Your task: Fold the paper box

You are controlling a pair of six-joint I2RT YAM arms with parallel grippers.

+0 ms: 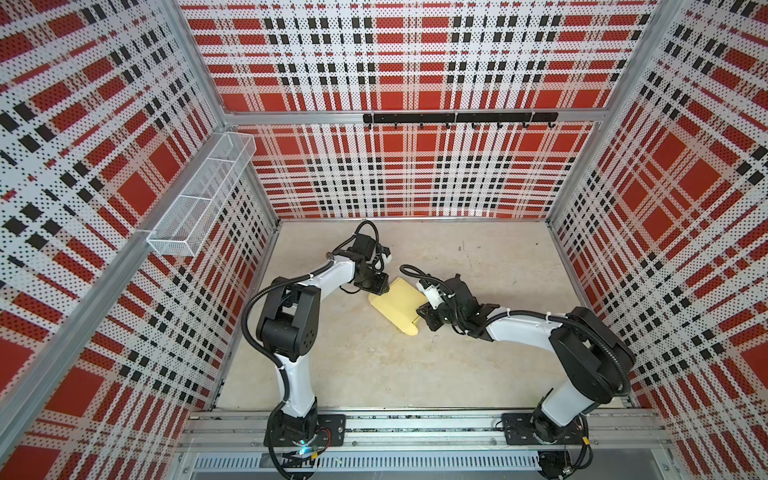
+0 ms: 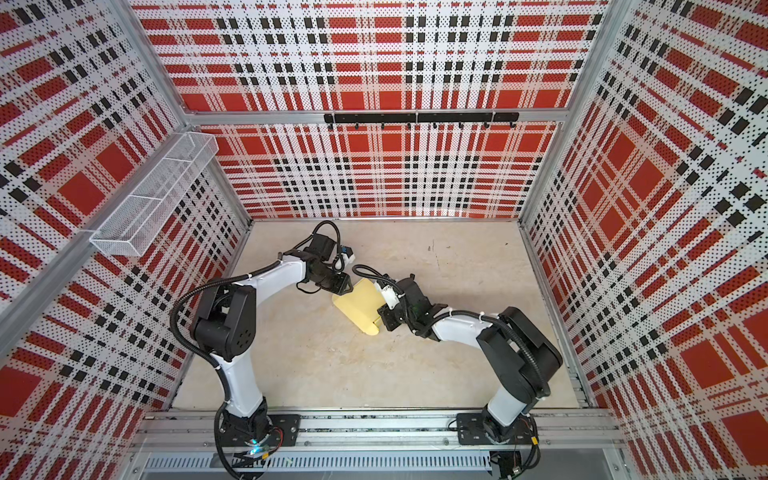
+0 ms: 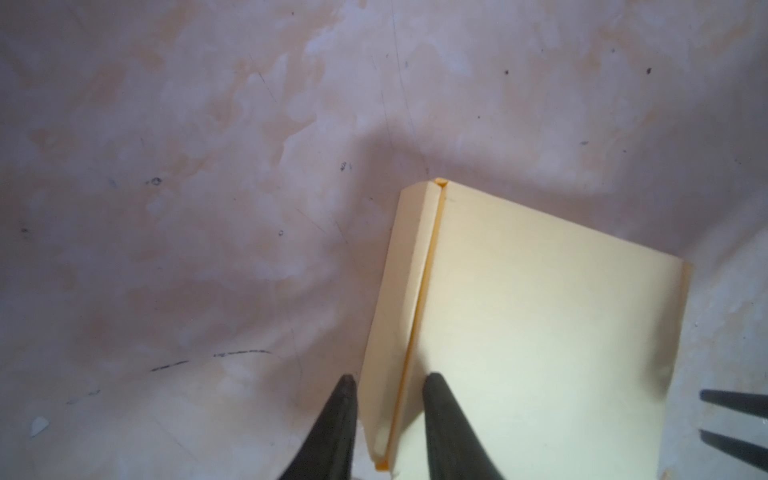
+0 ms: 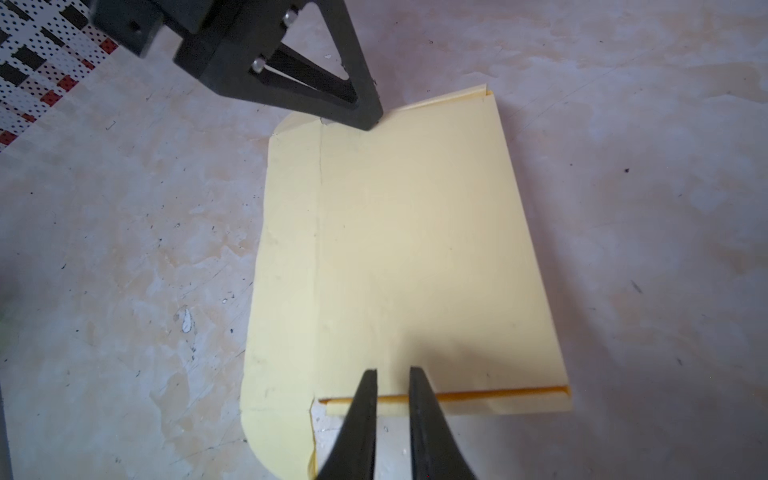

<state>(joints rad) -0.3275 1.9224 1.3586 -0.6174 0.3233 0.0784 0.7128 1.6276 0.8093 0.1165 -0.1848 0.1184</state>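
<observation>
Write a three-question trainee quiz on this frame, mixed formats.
1. True or false: the pale yellow cardboard paper box lies on the beige tabletop.
2. In both top views, what hangs on the left-hand wall? A) white wire-mesh basket B) red bucket C) blue shelf
3. How many grippers have fingertips at the box's edges?
Key: 1 true; 2 A; 3 two, the left gripper and the right gripper.

Mid-table paper box (image 1: 395,305) hemmed in: left gripper (image 1: 381,288) at its back-left side, right gripper (image 1: 423,312) at its right side; table (image 1: 374,374) front half, back-right corner free.
</observation>
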